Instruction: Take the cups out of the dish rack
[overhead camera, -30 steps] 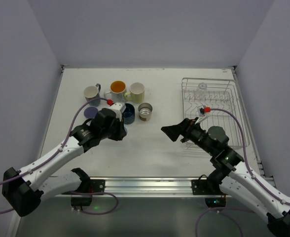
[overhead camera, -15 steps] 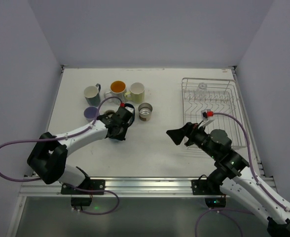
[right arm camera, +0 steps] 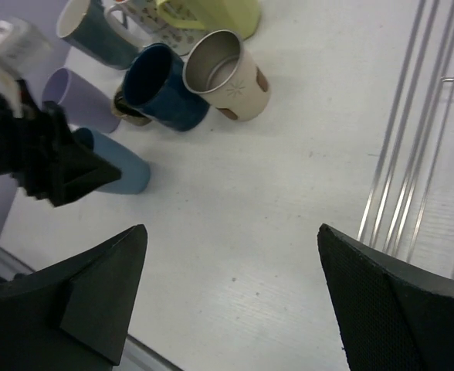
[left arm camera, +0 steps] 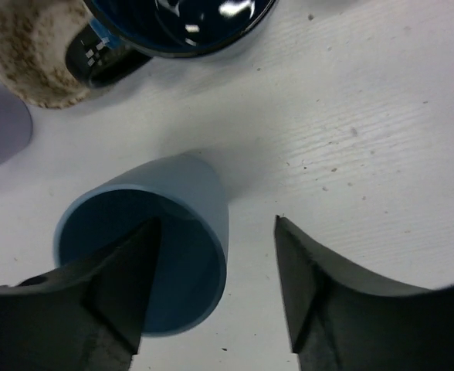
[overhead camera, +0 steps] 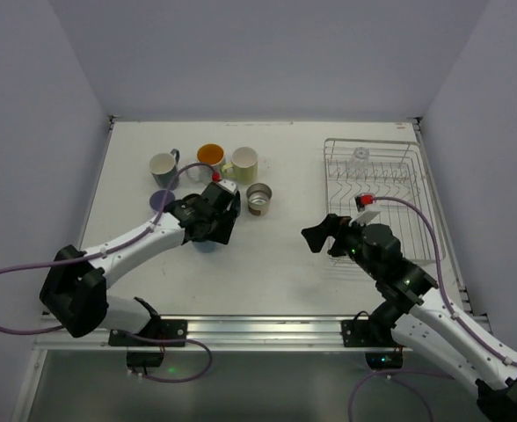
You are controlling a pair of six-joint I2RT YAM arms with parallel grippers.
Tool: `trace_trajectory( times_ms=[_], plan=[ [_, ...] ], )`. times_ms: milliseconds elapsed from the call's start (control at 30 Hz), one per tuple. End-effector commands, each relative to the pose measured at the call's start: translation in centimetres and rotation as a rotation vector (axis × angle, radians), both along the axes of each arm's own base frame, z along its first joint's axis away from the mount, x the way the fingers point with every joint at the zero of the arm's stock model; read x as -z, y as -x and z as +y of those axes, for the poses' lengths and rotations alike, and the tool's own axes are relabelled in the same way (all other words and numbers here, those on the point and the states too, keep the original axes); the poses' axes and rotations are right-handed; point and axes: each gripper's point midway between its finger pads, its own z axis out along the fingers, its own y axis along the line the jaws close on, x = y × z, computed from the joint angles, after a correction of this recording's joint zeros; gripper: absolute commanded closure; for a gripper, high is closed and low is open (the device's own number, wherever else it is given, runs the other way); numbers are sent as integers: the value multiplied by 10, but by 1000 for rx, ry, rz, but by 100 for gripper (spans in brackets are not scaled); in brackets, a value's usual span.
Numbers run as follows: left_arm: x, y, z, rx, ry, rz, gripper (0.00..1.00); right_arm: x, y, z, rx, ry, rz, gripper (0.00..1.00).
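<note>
A light blue cup (left arm camera: 146, 255) stands upright on the table, and my left gripper (left arm camera: 215, 222) is open over it. One finger is inside the cup, the other outside its wall. From above, that gripper (overhead camera: 207, 232) covers most of the cup (overhead camera: 203, 244). My right gripper (right arm camera: 231, 229) is open over bare table, with nothing between its fingers. It (overhead camera: 318, 237) hovers just left of the dish rack (overhead camera: 421, 189). A clear glass (overhead camera: 360, 156) stands at the rack's far end. More cups are grouped on the table: white (overhead camera: 163, 164), orange-lined (overhead camera: 210, 156), cream (overhead camera: 243, 163), metallic (overhead camera: 258, 197), lavender (overhead camera: 162, 200).
A navy mug (right arm camera: 161, 85) and a speckled beige cup (left arm camera: 34, 54) sit close behind the light blue cup. The rack's wires (right arm camera: 412, 154) run along the right of the right wrist view. Walls enclose the table on three sides.
My left gripper has opened and let go of the light blue cup, which now stands on the table. The right gripper has narrowed a little and drifted slightly toward the rack.
</note>
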Motion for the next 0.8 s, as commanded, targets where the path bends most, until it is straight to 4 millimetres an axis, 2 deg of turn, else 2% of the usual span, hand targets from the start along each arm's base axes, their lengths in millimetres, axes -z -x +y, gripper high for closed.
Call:
trace_trajectory(
  times_ms=[0, 33, 67, 100, 133, 167, 200, 233, 267, 300, 333, 367, 400, 433, 467, 500, 533, 567, 600, 633, 667, 733, 767],
  plan=[
    [-74, -18, -21, 42, 159, -162, 29, -28, -24, -18, 125, 52, -73, 10],
    [-87, -18, -26, 61, 193, -185, 26, -27, -31, -27, 167, 84, -74, 13],
    [-114, -18, -33, 86, 259, -235, 23, -21, -38, -30, 186, 113, -52, 21],
    [-129, -18, -35, 99, 292, -265, 20, -27, -44, -33, 204, 118, -53, 26],
    [-142, -17, -38, 116, 325, -295, 19, -27, -50, -38, 216, 134, -49, 31],
    [-165, -11, -42, 146, 390, -336, 19, -33, -58, -46, 235, 129, -46, 34],
    [-179, -10, -47, 170, 437, -373, 19, -26, -66, -48, 242, 149, -18, 38],
    [-188, -5, -50, 197, 478, -395, 19, -26, -76, -60, 276, 173, -14, 41],
    [-202, 4, -55, 242, 544, -435, 19, -37, -85, -65, 296, 181, -29, 43],
    [-207, 9, -57, 270, 577, -449, 19, -29, -95, -69, 310, 216, 2, 45],
    [-212, 16, -60, 302, 611, -461, 19, -30, -105, -83, 348, 247, 7, 46],
    [-219, 23, -57, 321, 646, -510, 19, -41, -115, -88, 368, 248, -5, 46],
    [-219, 27, -56, 334, 666, -529, 18, -30, -126, -94, 377, 283, 31, 46],
    [-205, 36, -58, 365, 687, -513, 18, -30, -135, -108, 417, 295, 46, 45],
    [-223, 44, -56, 400, 736, -588, 17, -40, -146, -113, 440, 298, 39, 43],
    [-221, 48, -55, 418, 743, -599, 16, -26, -156, -121, 458, 337, 84, 41],
    [-208, 51, -54, 425, 737, -588, 16, -23, -165, -132, 489, 351, 101, 35],
    [-213, 55, -50, 431, 747, -627, 14, -32, -176, -137, 506, 352, 91, 31],
    [-208, 56, -48, 428, 747, -631, 14, -30, -184, -143, 524, 366, 106, 27],
    [-206, 57, -47, 430, 748, -640, 12, -15, -195, -150, 536, 398, 147, 22],
    [-198, 59, -45, 432, 747, -639, 9, -23, -208, -153, 549, 402, 135, 20],
    [-199, 61, -45, 451, 737, -632, 8, -19, -222, -164, 567, 444, 159, 18],
    [-197, 61, -45, 460, 721, -632, 7, -16, -237, -167, 569, 460, 168, 17]
  ],
)
